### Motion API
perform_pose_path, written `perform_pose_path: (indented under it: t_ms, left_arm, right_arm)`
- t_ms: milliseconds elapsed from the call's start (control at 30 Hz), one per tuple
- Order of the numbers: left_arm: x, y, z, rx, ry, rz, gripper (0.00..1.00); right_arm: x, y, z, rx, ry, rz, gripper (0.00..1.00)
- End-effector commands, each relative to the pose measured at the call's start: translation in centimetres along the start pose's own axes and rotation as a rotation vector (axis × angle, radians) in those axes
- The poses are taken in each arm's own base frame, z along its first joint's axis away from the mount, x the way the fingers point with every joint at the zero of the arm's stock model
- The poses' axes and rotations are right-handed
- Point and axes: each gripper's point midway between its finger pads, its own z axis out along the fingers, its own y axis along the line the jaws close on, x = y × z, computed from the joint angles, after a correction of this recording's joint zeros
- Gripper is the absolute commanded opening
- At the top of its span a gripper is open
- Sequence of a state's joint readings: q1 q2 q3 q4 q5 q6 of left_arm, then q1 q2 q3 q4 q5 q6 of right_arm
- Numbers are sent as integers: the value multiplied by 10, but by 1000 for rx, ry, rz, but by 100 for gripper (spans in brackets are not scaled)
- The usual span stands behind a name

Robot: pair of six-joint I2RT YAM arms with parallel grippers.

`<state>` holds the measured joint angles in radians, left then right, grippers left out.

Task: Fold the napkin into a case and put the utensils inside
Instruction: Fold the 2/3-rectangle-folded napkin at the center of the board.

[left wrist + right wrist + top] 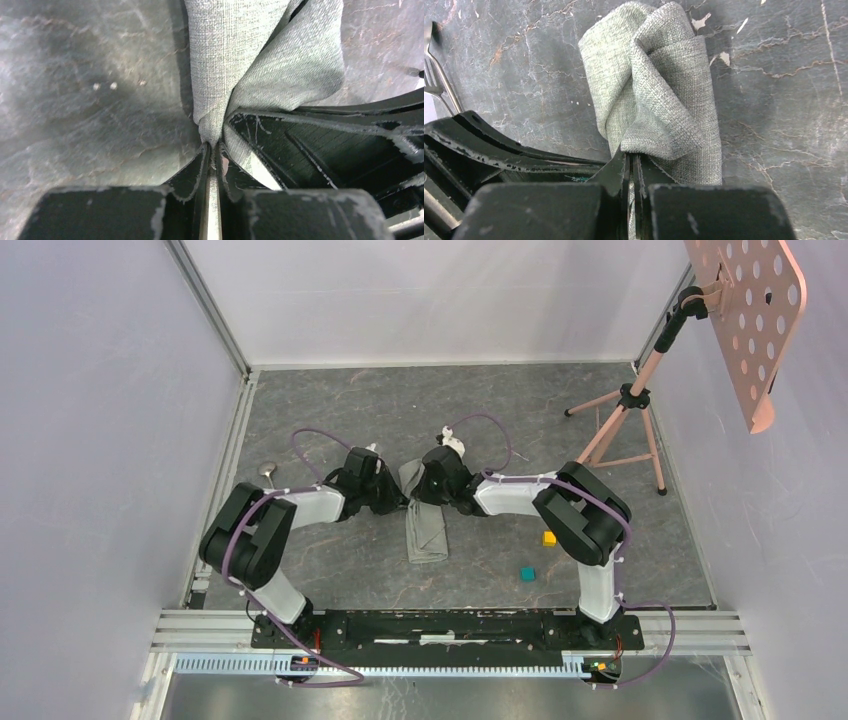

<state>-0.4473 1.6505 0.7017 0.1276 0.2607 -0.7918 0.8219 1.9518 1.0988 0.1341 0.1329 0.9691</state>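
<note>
The grey-green napkin (427, 530) lies as a long folded strip between the two arms, its far end bunched and lifted. My left gripper (398, 498) is shut on a pinched edge of the napkin (225, 60), with the jaws closed on the cloth (214, 146). My right gripper (421, 492) is shut on a folded corner of the napkin (659, 90) right beside it (630, 156). The two grippers nearly touch. A silver spoon (267, 470) lies at the far left. A fork (436, 75) shows at the left edge of the right wrist view.
A yellow cube (549, 538) and a teal cube (527, 573) lie right of the napkin. A tripod (628, 425) with a perforated board (748, 310) stands at the back right. White walls enclose the dark stone-patterned table (350, 400).
</note>
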Motion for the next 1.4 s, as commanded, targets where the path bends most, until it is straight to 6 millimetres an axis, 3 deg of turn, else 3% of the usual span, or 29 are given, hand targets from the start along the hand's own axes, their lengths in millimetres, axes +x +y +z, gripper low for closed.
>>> perform_pose_path:
  t_ms: [0, 167, 267, 367, 433, 567, 767, 867, 967, 1000, 1133, 1300, 1367]
  left_arm:
    - [10, 8, -21, -49, 8, 44, 17]
    - [4, 1, -48, -61, -25, 67, 33]
    - [1, -7, -60, -37, -46, 87, 53]
    - [4, -18, -59, 27, -29, 136, 65]
    - [9, -21, -54, 39, 7, 168, 78]
    - [17, -21, -43, 3, 25, 214, 82]
    - [26, -8, -26, -97, 56, 233, 78]
    - [29, 1, -18, -138, 70, 211, 67]
    - [32, 13, -14, -187, 79, 187, 48]
    - [34, 16, -14, -192, 81, 179, 43]
    - [43, 14, -12, -138, 86, 138, 26]
    - [62, 6, -5, -29, 107, 18, 20]
    - [68, 2, -5, 17, 98, -36, 19]
  right_arm:
    - [-11, -2, 2, 5, -44, 29, 0]
    - [-11, -4, 2, -2, -42, 22, 0]
    - [-10, -4, 1, -4, -41, 18, 0]
    - [-11, 0, 0, -22, -40, 21, 0]
    - [-12, 3, 1, -31, -39, 21, 0]
    - [-12, 6, 1, -37, -33, 18, 0]
    - [-12, 8, 2, -45, -27, 17, 0]
    - [-11, 9, 2, -52, -24, 11, 0]
    - [-10, 11, 0, -69, -13, -16, 2]
    - [-10, 12, -1, -77, -7, -37, 8]
    - [-14, 17, -17, -153, -2, -185, 49]
    - [-28, 33, -50, -272, 15, -361, 67]
    - [-33, 23, -62, -252, 11, -413, 71]
